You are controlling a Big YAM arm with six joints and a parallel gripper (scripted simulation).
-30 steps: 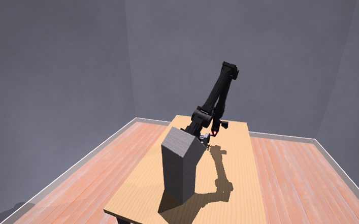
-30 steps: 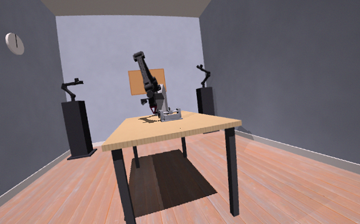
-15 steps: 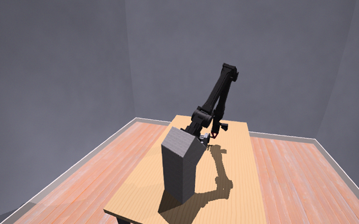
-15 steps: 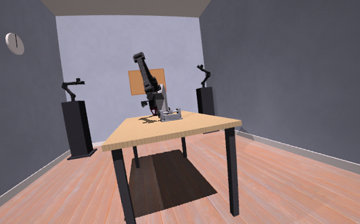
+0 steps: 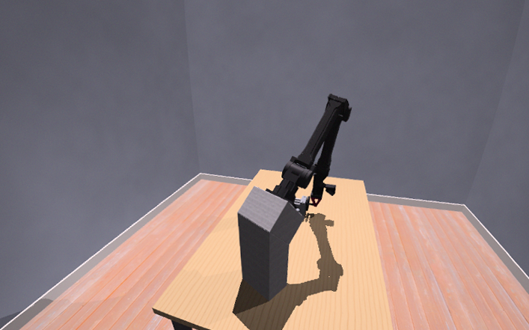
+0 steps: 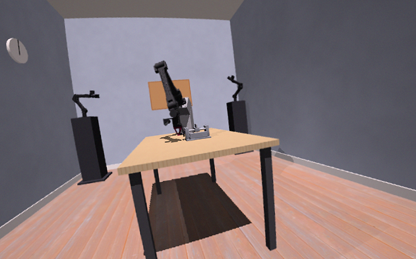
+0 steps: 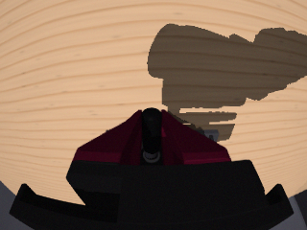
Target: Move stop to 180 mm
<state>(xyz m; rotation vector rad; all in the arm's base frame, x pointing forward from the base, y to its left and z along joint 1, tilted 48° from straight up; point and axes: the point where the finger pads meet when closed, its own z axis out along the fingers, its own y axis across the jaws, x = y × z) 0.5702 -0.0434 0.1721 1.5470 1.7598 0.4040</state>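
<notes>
My gripper (image 7: 152,116) has dark red fingers and is shut on a small dark handle of the handwheel (image 7: 152,129), which stands between them in the wrist view. In the top view the gripper (image 5: 315,201) hangs just above the table, right beside the grey stop fixture (image 5: 302,204). In the exterior view the fixture (image 6: 197,132) shows as a low grey frame with rails, and the gripper (image 6: 177,130) is at its left end. The scale and the stop's position are too small to read. A grey corner of the fixture (image 7: 211,134) peeks out beside the fingers.
A tall grey box with a slanted top (image 5: 264,241) stands on the table in front of the fixture and hides most of it in the top view. Two other arms on black pedestals (image 6: 89,148) (image 6: 237,116) stand by the far wall.
</notes>
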